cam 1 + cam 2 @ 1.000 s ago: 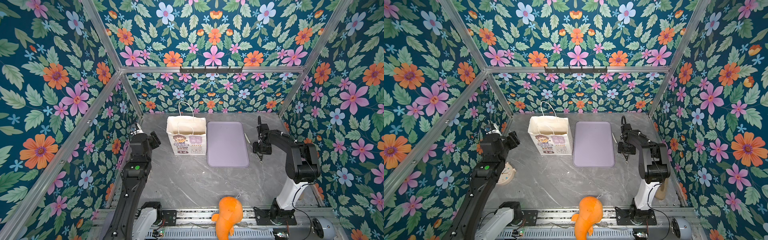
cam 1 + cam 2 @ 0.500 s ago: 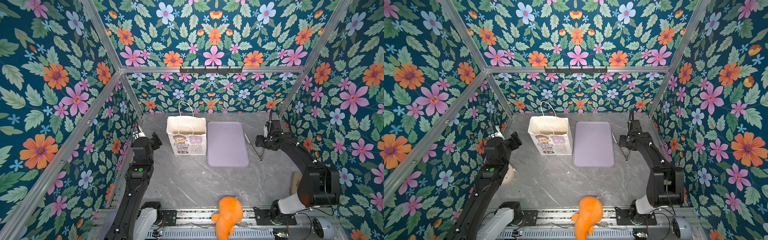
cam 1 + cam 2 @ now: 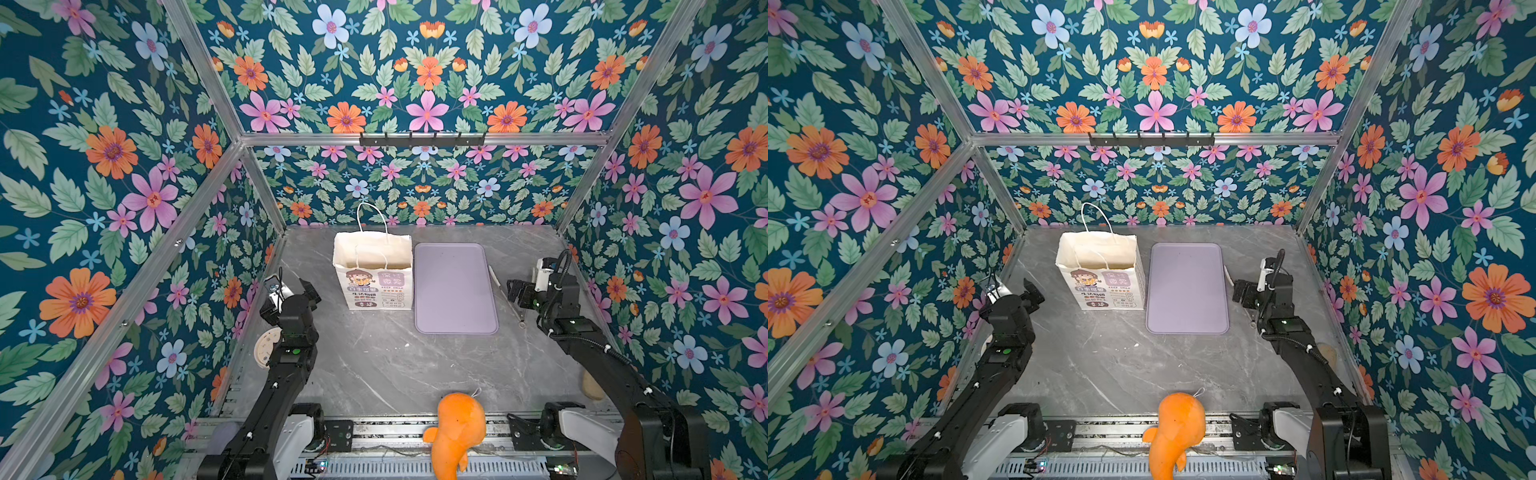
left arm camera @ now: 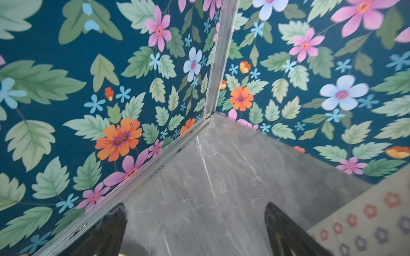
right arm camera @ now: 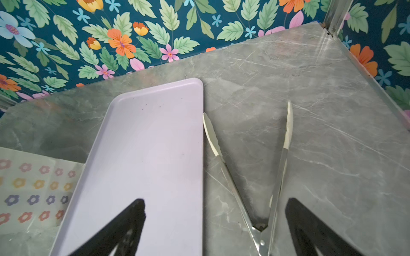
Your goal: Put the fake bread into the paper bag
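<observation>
The paper bag (image 3: 372,286) reads "KEEP SMILE" beside Chinese characters.

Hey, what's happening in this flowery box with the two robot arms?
Both the left gripper and the right gripper are open and hold nothing. A white paper bag stands upright beside a bare purple tray, with metal tongs lying by the right gripper. No bread is in sight; the bag's bottom is hidden. An orange plush sits at the front edge.
</observation>
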`<action>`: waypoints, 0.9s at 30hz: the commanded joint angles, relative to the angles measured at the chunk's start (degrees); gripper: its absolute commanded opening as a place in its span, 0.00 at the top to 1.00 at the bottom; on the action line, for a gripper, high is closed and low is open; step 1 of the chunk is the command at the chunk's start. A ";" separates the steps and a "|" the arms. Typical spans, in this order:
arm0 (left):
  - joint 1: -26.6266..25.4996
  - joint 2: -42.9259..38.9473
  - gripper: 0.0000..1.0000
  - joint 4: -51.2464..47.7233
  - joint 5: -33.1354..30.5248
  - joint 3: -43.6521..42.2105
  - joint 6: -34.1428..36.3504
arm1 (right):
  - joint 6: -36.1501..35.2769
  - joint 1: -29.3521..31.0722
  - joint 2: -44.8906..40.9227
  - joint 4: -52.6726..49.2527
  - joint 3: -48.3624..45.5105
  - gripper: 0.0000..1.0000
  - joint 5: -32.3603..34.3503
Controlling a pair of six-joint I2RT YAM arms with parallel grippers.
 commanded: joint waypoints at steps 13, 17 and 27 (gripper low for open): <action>0.69 20.69 0.02 39.90 -3.55 -13.14 0.88 | -6.34 -0.12 0.28 23.39 -13.37 0.01 9.97; 0.69 23.27 0.02 42.83 -0.97 -12.68 3.68 | -6.74 -0.10 0.24 30.41 -17.62 0.01 11.49; 1.22 32.54 0.01 52.64 8.55 -11.50 9.40 | -8.06 -0.19 6.97 38.36 -18.05 0.01 12.51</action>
